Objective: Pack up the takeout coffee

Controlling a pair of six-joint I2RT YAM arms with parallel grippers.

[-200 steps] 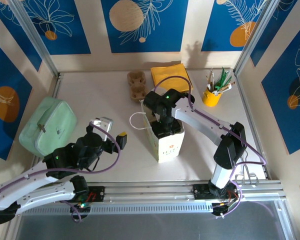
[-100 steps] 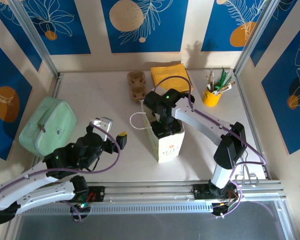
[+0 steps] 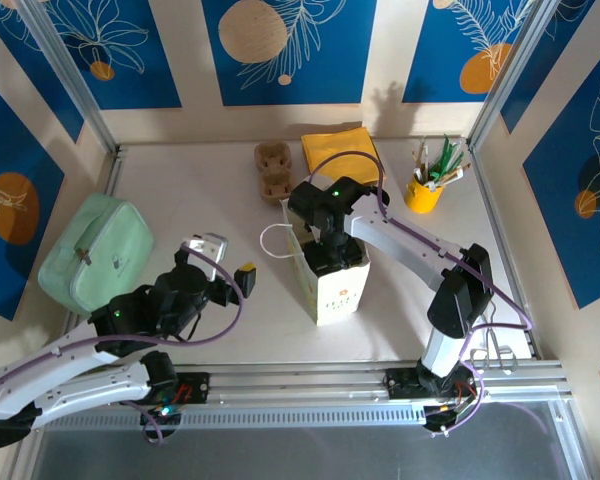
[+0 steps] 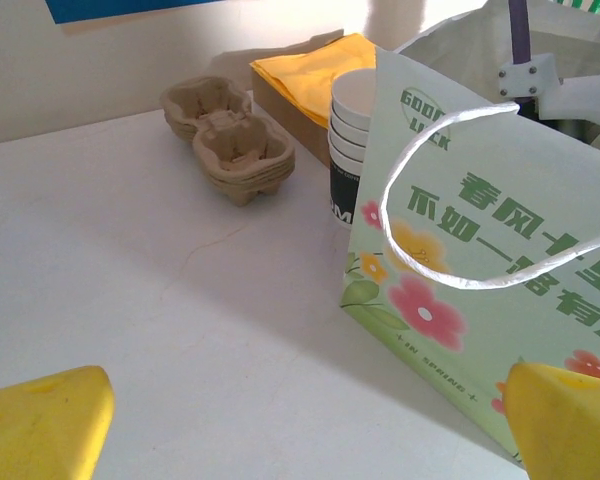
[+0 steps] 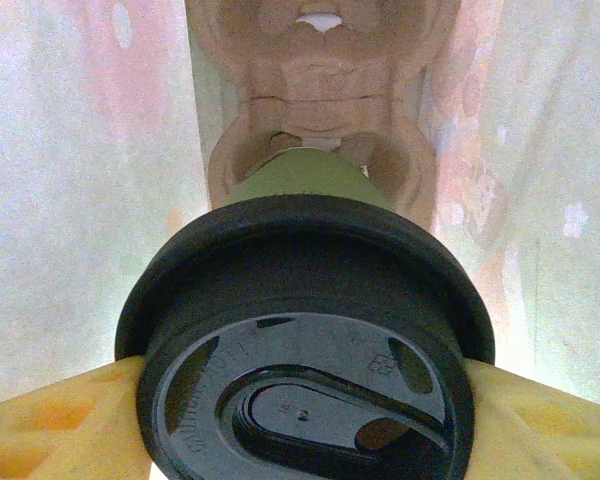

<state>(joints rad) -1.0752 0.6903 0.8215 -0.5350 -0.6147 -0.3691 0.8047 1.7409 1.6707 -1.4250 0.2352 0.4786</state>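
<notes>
Left gripper [image 3: 227,258], nearest, fingers spread wide and empty, had drifted only slightly over the last second, just beside the paper bag [image 3: 338,296]. Right gripper [image 3: 325,243] had not moved: down inside the bag's mouth, clamped on the takeout coffee [image 5: 305,340] at its lid rim. Below the cup lay a pulp carrier [image 5: 320,60] on the bag floor; seating unclear. Judgement: insertion paused, release pending. Beyond, spare cups [image 4: 354,112] stood stacked.
</notes>
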